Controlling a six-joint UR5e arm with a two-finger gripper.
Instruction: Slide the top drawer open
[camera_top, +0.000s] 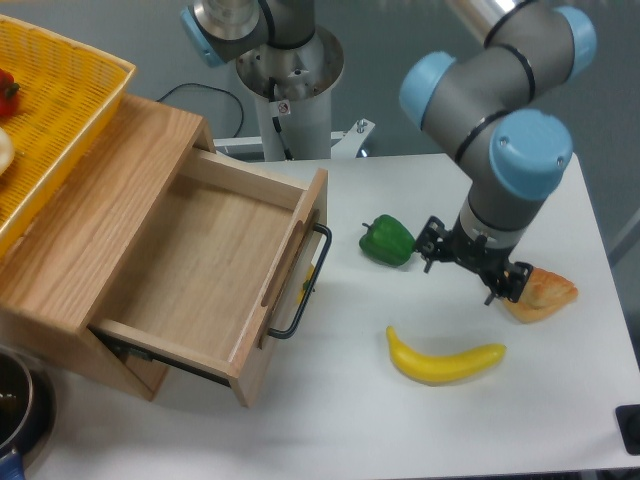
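The top drawer of the light-oak cabinet stands pulled far out toward the right, its inside bare wood. Its black bar handle sticks out from the front panel. My gripper hangs well to the right of the drawer, over the table between the green pepper and the pastry, apart from the handle. Its black fingers are spread with nothing between them.
A green pepper lies right of the drawer front. A banana lies near the table's front, a pastry at the right, partly behind the gripper. A yellow woven basket sits on the cabinet top. A dark pot shows at bottom left.
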